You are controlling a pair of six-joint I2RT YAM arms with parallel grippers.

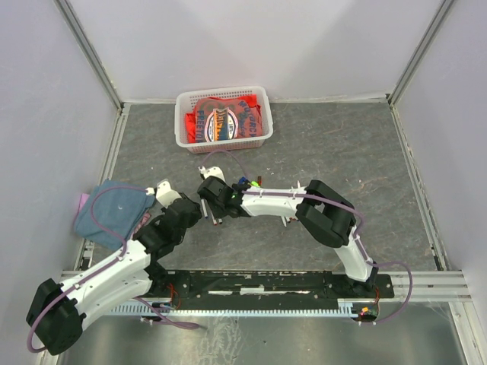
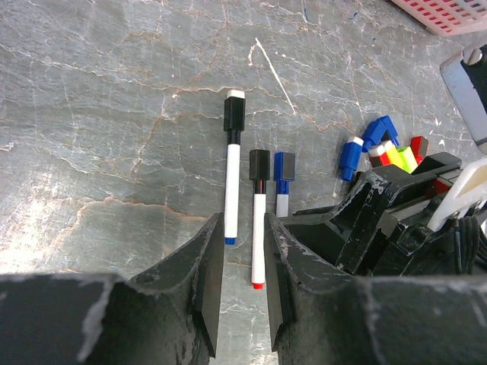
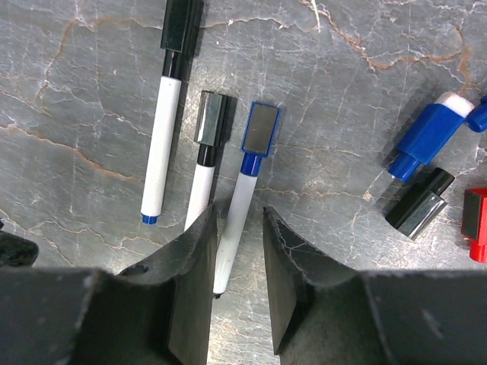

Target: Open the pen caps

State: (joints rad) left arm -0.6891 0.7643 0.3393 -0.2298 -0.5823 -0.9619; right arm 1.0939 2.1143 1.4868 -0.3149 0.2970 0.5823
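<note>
Pen caps, fitted: three in place on their pens: long black cap (image 2: 234,114), short black cap (image 2: 259,163), blue cap (image 2: 284,166).
Pens: three white-barrelled markers lying side by side and nearly parallel on the grey table (image 1: 342,167), just ahead of both grippers near its middle.
Blue-tailed pen (image 2: 231,190): wears the long black cap; lies outside both grippers.
Red-tailed pen (image 2: 259,228): wears the short black cap; its tail lies on the table, below the left fingers.
Blue-capped pen (image 3: 242,190): its barrel runs back between the right fingers.
Loose caps (image 2: 384,144): a small heap of blue, yellow, red and black pieces just to the right of the three pens; they look like caps already off, though whether each is empty cannot be told.
Left gripper (image 2: 242,236): fingers part open in the air above the table, not closed on any pen.
Right gripper (image 3: 238,228): fingers spread astride the blue-capped pen's barrel, gap wider than the barrel, nothing pinched.
Progress: judged part done; the heap suggests several caps removed, while at least three remain on.
Remaining: grip a barrel, grip its cap, pull apart; repeat for each of the three.
Basket (image 1: 183,122): white, holding red packets, at the far side of the table.
Cloth (image 1: 114,209): blue, at the left edge.
</note>
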